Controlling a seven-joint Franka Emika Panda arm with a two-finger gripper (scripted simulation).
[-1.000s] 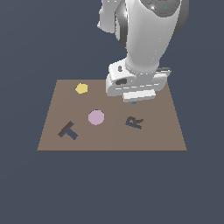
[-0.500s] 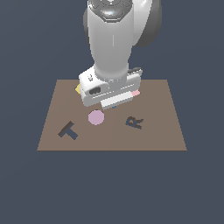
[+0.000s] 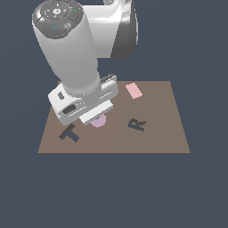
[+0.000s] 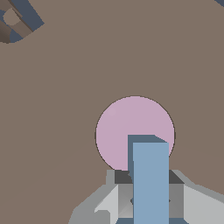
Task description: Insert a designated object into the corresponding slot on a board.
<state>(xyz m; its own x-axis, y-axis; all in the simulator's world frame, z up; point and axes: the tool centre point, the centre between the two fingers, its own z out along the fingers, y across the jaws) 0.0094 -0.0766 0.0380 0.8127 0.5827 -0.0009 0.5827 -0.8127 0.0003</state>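
The gripper clamps the small light-blue T-shaped block above a pink disc on the large flat brown board. The dark T-shaped slot lies just beside it toward the exterior view's left, near the board's edge, unobstructed.

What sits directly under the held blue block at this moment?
Under the blue T block, held in the gripper, lies a pink disc on the board; the block covers part of the disc.
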